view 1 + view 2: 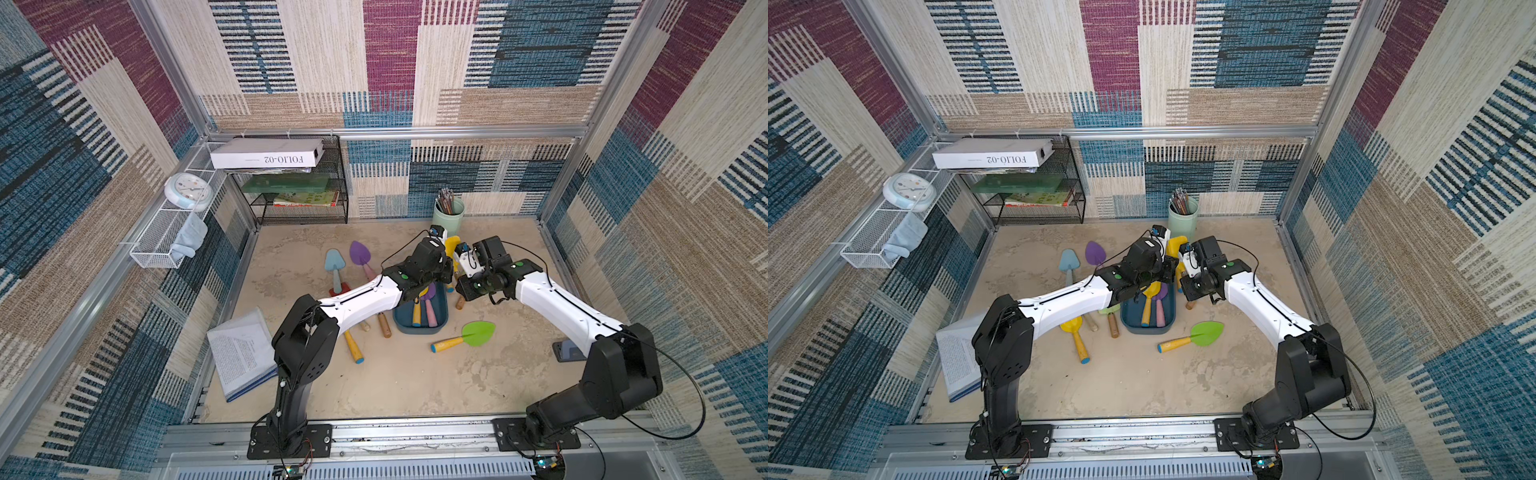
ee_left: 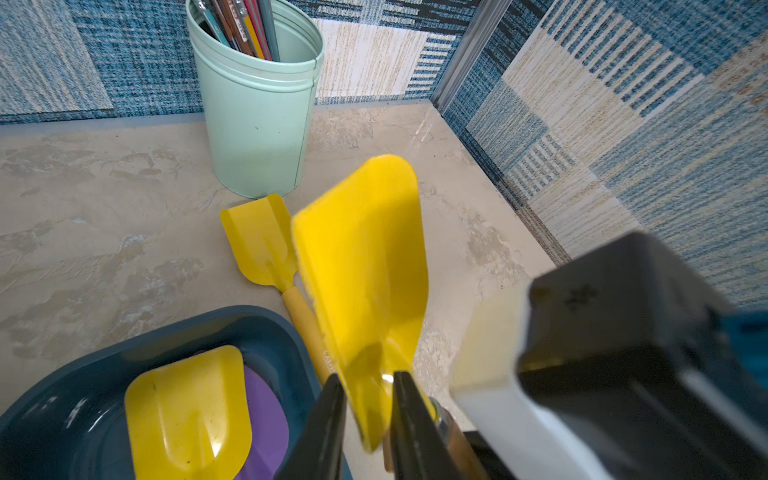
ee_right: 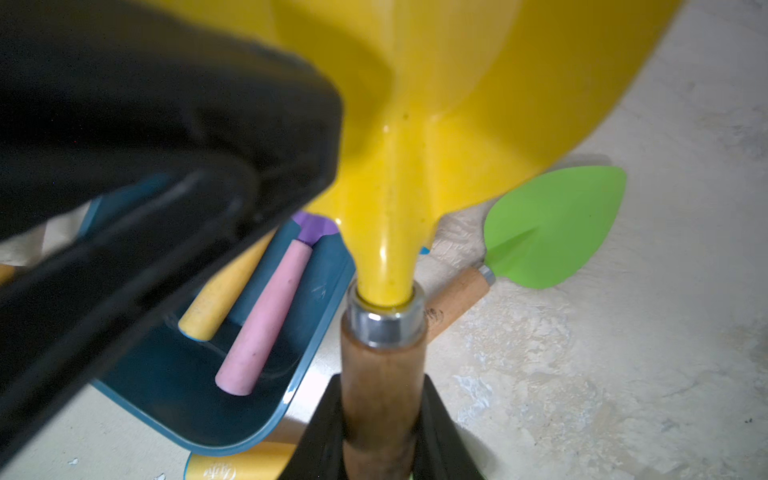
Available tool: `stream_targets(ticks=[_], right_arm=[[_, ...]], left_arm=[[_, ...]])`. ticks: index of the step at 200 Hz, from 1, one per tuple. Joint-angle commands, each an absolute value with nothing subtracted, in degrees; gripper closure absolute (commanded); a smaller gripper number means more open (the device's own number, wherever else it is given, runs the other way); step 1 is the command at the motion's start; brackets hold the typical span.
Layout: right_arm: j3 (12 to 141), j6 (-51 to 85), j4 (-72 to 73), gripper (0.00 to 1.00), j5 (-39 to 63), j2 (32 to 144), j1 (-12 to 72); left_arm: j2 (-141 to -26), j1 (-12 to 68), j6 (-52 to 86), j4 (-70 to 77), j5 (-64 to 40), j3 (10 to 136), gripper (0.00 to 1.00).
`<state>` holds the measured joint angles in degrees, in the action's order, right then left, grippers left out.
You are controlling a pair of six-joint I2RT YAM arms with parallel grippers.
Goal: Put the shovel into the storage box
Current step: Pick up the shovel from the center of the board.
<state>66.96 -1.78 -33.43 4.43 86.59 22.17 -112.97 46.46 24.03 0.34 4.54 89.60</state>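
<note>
Yellow-handled shovel (image 3: 222, 301) and pink-handled shovel (image 3: 266, 320) inside the storage box (image 3: 166, 374)

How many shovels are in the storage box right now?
2: a yellow-handled yellow shovel and a pink-handled purple shovel, side by side in the storage box. The left arm covers part of it.

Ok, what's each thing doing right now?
Yellow shovel, lifted, gripped by the right tool.
Left tool, closing on its blade edge.
Right tool, shut on its wooden handle.
Storage box, holds two shovels.
Green shovel, lying flat on the table.
Mint cup, upright, holding pencils.
</note>
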Motion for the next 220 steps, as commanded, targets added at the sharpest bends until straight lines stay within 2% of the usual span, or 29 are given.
stream_targets(ticks=[1, 55, 106, 128, 163, 192, 220], right_arm=[[67.6, -1.9, -33.0, 1.0, 5.1, 86.7, 22.5], [68.3, -1.8, -33.3, 1.0, 5.1, 87.4, 22.7], [69.2, -1.2, -33.6, 1.0, 5.3, 88.1, 23.0], [69.1, -1.5, -33.6, 0.8, 6.0, 87.6, 23.1], [68.3, -1.6, -32.9, 0.66, 5.7, 85.4, 23.2], [67.9, -2.0, -33.6, 0.58, 6.0, 83.1, 23.1], [67.3, -2.4, -34.6, 0.56, 6.7, 80.2, 23.2]], left_arm=[[-113.3, 46.6, 24.1, 0.4, 4.5, 90.2, 0.89], [-113.9, 46.6, 24.2, 0.1, 4.6, 91.0, 1.0], [-114.8, 46.6, 25.1, -0.8, 5.3, 91.9, 1.0], [-115.0, 46.6, 25.7, -2.2, 6.8, 92.4, 1.0], [-115.0, 46.6, 25.9, -3.3, 8.7, 92.5, 1.0], [-115.0, 46.5, 25.8, -4.6, 10.1, 93.1, 1.0], [-115.1, 46.3, 25.4, -6.8, 10.5, 94.7, 1.0]])
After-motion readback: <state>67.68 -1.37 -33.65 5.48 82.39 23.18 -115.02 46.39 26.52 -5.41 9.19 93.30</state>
